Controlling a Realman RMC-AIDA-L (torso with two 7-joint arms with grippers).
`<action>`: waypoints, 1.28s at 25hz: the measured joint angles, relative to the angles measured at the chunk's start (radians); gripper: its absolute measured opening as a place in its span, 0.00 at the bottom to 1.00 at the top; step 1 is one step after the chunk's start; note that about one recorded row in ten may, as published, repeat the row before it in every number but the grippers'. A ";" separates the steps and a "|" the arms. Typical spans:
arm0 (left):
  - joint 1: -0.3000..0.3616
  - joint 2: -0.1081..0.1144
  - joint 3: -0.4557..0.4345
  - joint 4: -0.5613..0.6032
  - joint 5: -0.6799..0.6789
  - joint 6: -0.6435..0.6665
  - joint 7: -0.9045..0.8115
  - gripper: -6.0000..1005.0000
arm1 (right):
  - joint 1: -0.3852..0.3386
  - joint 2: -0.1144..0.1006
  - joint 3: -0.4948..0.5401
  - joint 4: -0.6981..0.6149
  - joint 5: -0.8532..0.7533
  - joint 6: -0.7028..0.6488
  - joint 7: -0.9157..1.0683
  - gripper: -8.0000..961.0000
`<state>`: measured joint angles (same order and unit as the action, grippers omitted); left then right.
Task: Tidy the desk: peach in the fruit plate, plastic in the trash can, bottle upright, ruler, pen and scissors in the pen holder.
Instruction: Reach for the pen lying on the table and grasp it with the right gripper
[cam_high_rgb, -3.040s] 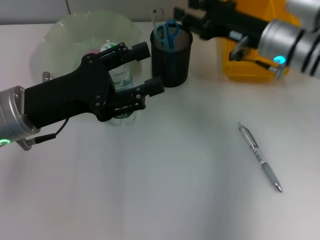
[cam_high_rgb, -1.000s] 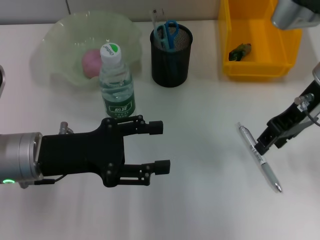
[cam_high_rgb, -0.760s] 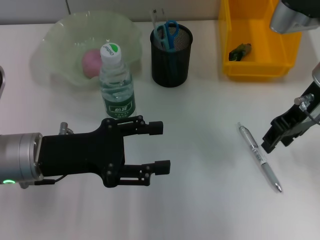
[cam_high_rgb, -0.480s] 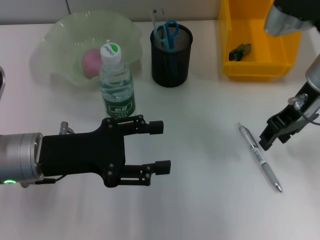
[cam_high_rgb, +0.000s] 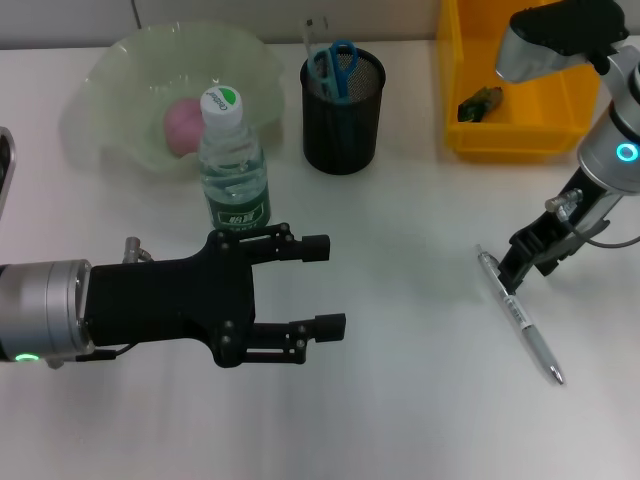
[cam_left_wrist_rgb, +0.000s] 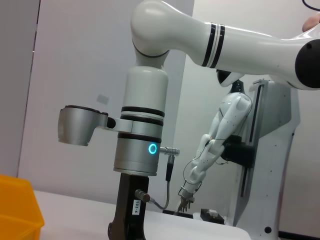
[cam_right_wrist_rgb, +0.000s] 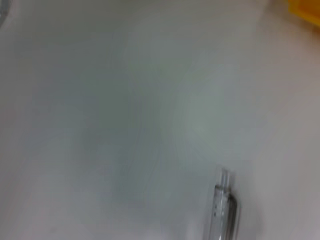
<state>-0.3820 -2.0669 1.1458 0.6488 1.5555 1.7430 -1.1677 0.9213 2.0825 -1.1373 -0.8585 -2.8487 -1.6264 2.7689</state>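
Right pincer (cam_high_rgb: 522, 258) hangs just over the pen (cam_high_rgb: 519, 314) lying on the worktop (cam_high_rgb: 400, 400), grip hidden, left pincer (cam_high_rgb: 322, 284) gaping empty; pen looks the only job left.

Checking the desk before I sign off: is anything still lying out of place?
Only the pen: it lies flat on the table, not in the pen holder. The right gripper hovers at its upper end.
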 joint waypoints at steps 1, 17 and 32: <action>-0.001 0.000 0.000 0.000 0.000 -0.005 0.000 0.78 | 0.003 0.000 -0.005 0.009 0.000 0.014 0.000 0.52; -0.002 0.000 -0.002 0.000 -0.008 -0.030 0.001 0.78 | 0.038 0.003 -0.007 0.079 0.005 0.081 0.001 0.51; -0.001 -0.001 -0.014 0.000 -0.008 -0.031 0.008 0.78 | 0.065 0.005 -0.011 0.122 0.016 0.097 0.005 0.49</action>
<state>-0.3833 -2.0678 1.1319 0.6489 1.5477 1.7119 -1.1594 0.9859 2.0877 -1.1481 -0.7367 -2.8332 -1.5292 2.7735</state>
